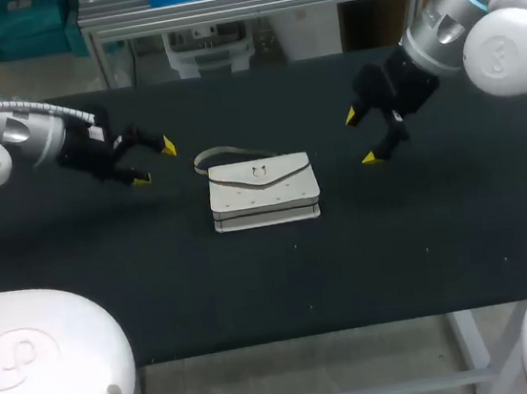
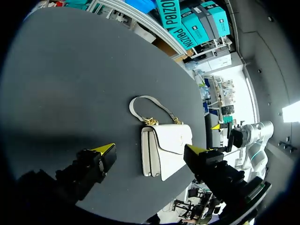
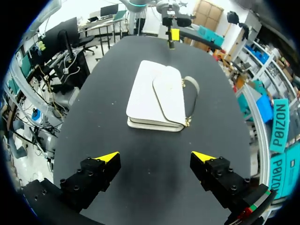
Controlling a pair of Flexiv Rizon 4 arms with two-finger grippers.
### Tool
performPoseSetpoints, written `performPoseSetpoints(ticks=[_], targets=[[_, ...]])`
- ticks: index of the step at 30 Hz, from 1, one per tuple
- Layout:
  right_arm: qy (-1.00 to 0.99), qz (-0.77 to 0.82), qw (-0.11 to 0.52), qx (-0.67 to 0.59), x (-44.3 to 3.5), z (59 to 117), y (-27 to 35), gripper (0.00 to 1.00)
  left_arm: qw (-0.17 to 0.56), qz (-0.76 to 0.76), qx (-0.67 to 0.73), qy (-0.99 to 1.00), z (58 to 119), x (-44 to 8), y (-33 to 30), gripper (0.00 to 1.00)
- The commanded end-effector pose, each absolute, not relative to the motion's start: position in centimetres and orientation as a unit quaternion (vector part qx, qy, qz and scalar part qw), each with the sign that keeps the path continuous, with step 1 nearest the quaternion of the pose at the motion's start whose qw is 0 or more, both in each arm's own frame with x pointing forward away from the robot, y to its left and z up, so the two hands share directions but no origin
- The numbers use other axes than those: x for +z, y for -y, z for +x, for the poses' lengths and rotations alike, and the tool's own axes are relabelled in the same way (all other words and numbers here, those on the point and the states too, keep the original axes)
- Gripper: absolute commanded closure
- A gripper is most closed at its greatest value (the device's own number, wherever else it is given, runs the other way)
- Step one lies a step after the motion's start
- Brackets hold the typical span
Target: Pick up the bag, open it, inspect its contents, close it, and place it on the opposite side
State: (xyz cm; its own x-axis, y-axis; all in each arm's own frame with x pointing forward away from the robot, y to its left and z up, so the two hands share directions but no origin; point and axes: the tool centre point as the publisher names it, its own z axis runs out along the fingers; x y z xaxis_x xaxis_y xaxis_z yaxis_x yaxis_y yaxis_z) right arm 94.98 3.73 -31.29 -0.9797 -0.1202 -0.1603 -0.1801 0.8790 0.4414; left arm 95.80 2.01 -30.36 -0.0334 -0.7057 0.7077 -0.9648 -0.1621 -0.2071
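bag: white flap bag (image 1: 263, 192), lying flat pretty much in the middle of the black surface (image 1: 255, 284), sitting between the two hands and touching neither

flap: folded down over the front, so it looks closed, with a little metal clasp (image 1: 258, 171) in the middle of it

strap: short grey strap (image 1: 220, 154) looping out from the bag's far left corner and lying on the surface; from the left wrist view you can see gold-ish chain links (image 2: 151, 122) where it joins the bag

left hand: the left hand (image 1: 155, 163) is off to the bag's left with a clear gap to it, yellow-tipped fingers spread wide, nothing in between them; in its own wrist view the bag lies ahead of the fingers

right hand: the right hand (image 1: 361, 136) is on the bag's right, also well apart from it, fingers spread and holding nothing; its wrist view has the bag ahead too, with the other arm's yellow tip showing beyond it

arms: left one comes in from the left edge, right one from the upper right corner
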Motion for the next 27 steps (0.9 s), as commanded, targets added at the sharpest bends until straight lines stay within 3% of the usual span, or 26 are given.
performPoseSetpoints(ticks=[1, 10, 17, 27], targets=[[-0.969, -0.073, 0.090, 0.217, -31.2, 93.8, -4.5, 0.00, 0.182, 0.680, 0.314, 0.637, 97.1, -29.8, -2.6, 0.00], [-0.965, -0.074, 0.153, 0.198, -31.0, 92.0, -6.3, 0.00, 0.167, 0.590, 0.303, 0.730, 96.7, -29.0, -3.6, 0.00], [-0.964, -0.075, 0.156, 0.203, -31.3, 91.3, -8.6, 0.00, 0.158, 0.529, 0.286, 0.783, 95.7, -28.6, -3.2, 0.00], [-0.963, -0.060, 0.166, 0.204, -31.9, 90.9, -10.4, 0.00, 0.154, 0.554, 0.281, 0.768, 95.3, -28.6, -2.7, 0.00]])
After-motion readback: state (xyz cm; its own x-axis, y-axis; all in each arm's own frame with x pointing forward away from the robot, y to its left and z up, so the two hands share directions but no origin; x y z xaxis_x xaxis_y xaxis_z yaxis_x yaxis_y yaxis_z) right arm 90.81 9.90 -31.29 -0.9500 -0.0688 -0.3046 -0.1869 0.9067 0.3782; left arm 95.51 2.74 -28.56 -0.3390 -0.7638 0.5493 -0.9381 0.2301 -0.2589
